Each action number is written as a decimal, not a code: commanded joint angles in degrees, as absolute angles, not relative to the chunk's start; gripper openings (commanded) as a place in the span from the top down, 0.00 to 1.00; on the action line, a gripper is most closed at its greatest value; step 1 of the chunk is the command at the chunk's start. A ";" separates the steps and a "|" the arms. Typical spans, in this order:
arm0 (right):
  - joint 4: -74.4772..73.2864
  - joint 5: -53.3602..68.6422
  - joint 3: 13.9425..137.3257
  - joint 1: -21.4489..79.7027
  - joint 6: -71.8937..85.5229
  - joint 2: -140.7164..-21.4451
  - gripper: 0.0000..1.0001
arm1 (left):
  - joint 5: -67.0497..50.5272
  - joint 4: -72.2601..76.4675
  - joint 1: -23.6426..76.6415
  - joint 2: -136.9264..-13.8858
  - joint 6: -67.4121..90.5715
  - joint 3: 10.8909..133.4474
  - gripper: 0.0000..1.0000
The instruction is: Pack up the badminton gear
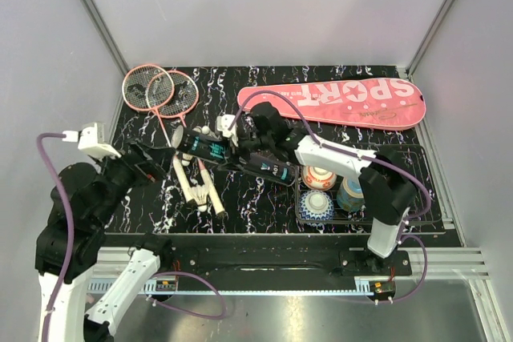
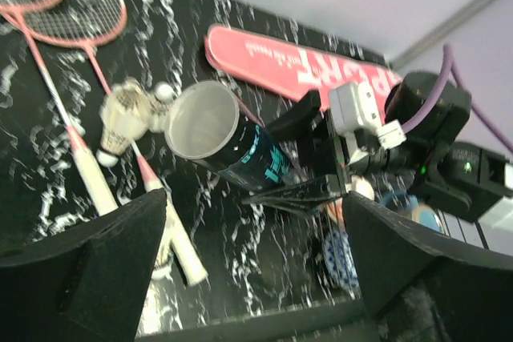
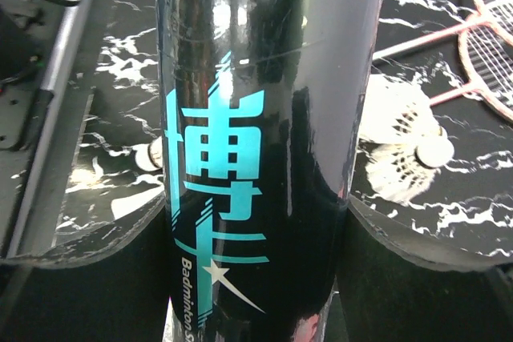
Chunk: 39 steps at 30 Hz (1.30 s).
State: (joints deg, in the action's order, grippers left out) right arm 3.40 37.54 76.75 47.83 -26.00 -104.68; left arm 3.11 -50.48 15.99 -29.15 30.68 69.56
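My right gripper (image 1: 243, 150) is shut on the long black tube (image 1: 232, 158), which is held slanted well above the table. In the right wrist view the tube (image 3: 264, 118), with teal lettering, fills the gap between the fingers (image 3: 80, 278). Its capped end (image 2: 200, 122) faces my left gripper (image 2: 256, 278), which is open and empty, left of the tube (image 1: 154, 162). White shuttlecocks (image 2: 124, 116) lie by the tube's capped end, across the racket shafts. Two pink rackets (image 1: 160, 90) lie at the back left, with their white handles (image 1: 200, 186) toward me. The pink SPORT cover (image 1: 333, 102) lies at the back right.
A black wire basket (image 1: 417, 198) at the front right holds two patterned bowls (image 1: 317, 204) and a cup (image 1: 350, 195). The table (image 1: 264, 206) is black marble-patterned, with grey walls on three sides.
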 commanded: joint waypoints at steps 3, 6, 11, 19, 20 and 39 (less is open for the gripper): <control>8.35 48.51 73.31 47.81 -27.95 -96.78 0.58 | -10.99 -57.29 15.73 -36.29 30.06 73.82 0.15; 8.70 49.13 71.38 47.72 -28.30 -94.76 0.58 | -9.14 -58.45 15.82 -37.27 29.01 75.23 0.26; 7.30 51.50 70.84 47.72 -28.65 -93.43 0.60 | -15.89 -55.99 15.73 -38.40 25.84 74.97 0.48; 7.74 52.65 70.75 47.73 -27.77 -92.99 0.61 | -23.37 -52.56 15.73 -40.78 22.77 73.30 0.61; 7.65 52.65 70.93 47.81 -27.77 -92.99 0.62 | -23.38 -52.12 15.73 -40.69 22.59 73.21 0.63; 7.56 51.68 73.92 47.81 -27.60 -96.68 0.60 | -21.27 -55.02 15.82 -42.89 18.99 71.02 0.61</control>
State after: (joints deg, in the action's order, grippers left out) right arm 3.57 50.19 70.26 47.51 -27.42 -96.90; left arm -21.80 -54.43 15.84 -42.24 20.49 71.83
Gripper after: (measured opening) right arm 0.730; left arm 0.361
